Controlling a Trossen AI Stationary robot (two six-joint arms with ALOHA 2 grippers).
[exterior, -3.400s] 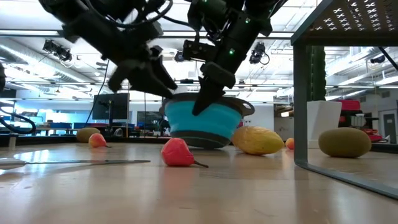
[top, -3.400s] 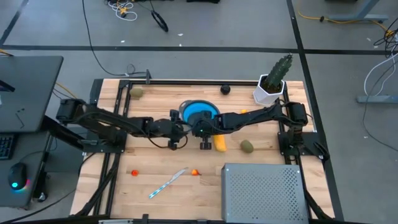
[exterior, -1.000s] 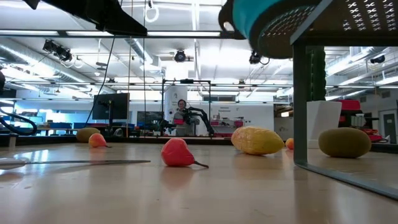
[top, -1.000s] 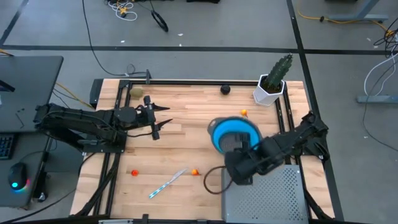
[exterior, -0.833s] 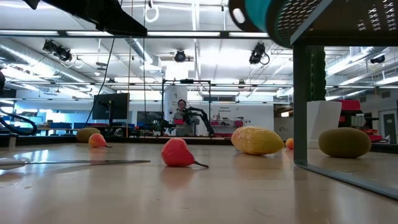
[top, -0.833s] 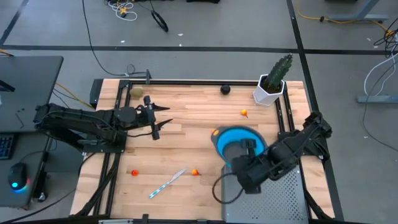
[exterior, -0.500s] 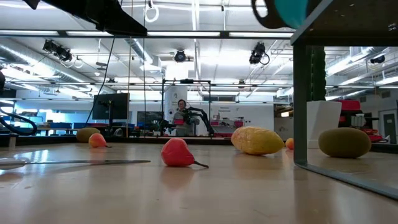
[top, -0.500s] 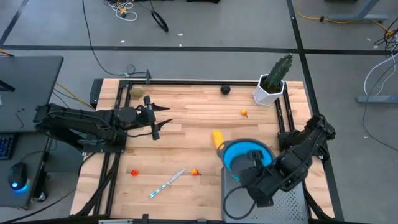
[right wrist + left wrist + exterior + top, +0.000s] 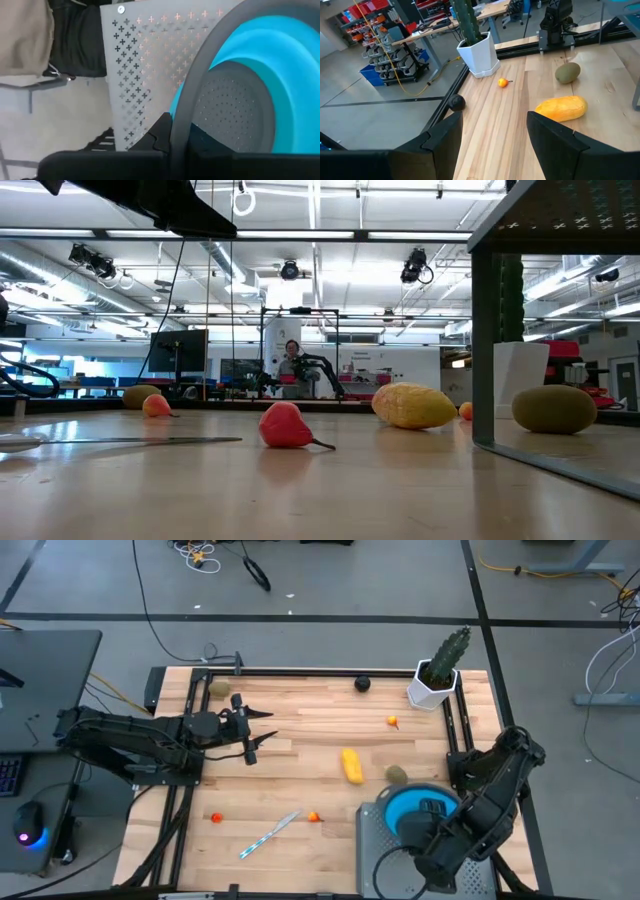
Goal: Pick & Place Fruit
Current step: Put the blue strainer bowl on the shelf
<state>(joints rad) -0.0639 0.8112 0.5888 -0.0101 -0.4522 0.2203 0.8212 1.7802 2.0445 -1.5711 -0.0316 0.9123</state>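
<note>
Setting: pale wooden slat table (image 9: 300, 730) in a black frame, grey workshop floor around it, open lab beyond.

Right gripper (image 9: 432, 808): over the near right corner, clenched on the rim of a blue collapsible strainer bowl with a grey rim (image 9: 422, 814), held above a grey perforated metal box (image 9: 385, 860).

Left gripper (image 9: 250, 735): at the table's left, fingers spread, grasping nothing, waiting.

Fruit, all on the table and none in the bowl:
- yellow oblong fruit (image 9: 351, 765), mid-table, just left of the olive-brown oval fruit (image 9: 397, 774), which lies close beside the box's far edge;
- small orange-red fruit (image 9: 393, 722), farther back, near the green cactus in a white pot (image 9: 438, 675);
- black ball (image 9: 362, 684), far edge;
- second olive oval fruit (image 9: 220, 689), far left corner;
- two tiny orange-red fruits (image 9: 314, 817), near left, flanking a thin white-and-blue stick (image 9: 268, 835).

Risks, as judged:
- The bowl is gripped by its rim alone; a soft rim may slip or tip on release.
- Set too near the box's edge, it could slide off onto the oval fruit.
- Rounded fruit may roll when pinched.
</note>
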